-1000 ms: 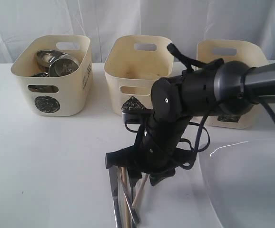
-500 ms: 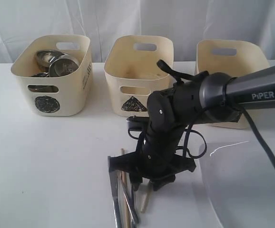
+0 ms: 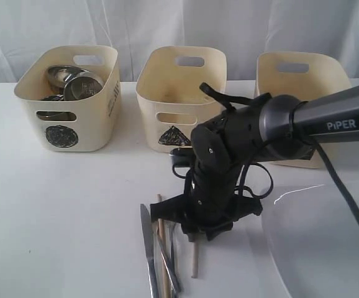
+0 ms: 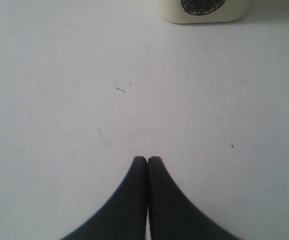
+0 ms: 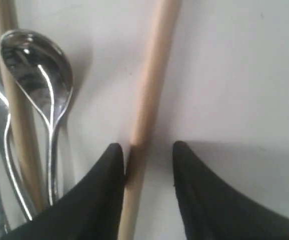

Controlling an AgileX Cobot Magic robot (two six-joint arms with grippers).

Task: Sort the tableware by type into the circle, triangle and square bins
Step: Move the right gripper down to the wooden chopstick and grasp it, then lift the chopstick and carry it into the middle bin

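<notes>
One wooden chopstick point(image 3: 194, 259) lies on the white table, and my right gripper point(image 3: 195, 234) is lowered over its middle. In the right wrist view that chopstick point(image 5: 152, 80) runs between the parted jaws of the right gripper point(image 5: 147, 150); it touches one finger, with a gap to the other. A steel spoon point(image 5: 34, 65) and a second chopstick point(image 5: 14, 110) lie beside it. A steel knife point(image 3: 147, 248) lies at the left of the group. The left gripper point(image 4: 147, 160) is shut over bare table near the circle bin point(image 4: 202, 10).
Three cream bins stand at the back: circle bin point(image 3: 68, 118) holding steel bowls and cups point(image 3: 74, 84), triangle bin point(image 3: 179, 81), square bin point(image 3: 294, 74). The large white plate point(image 3: 328, 242) lies at the front right, close to the right arm.
The right arm has dropped lower toward the table and its jaws have narrowed around the chopstick. The chopstick has swung from slanted to nearly straight. The left gripper is unchanged.
</notes>
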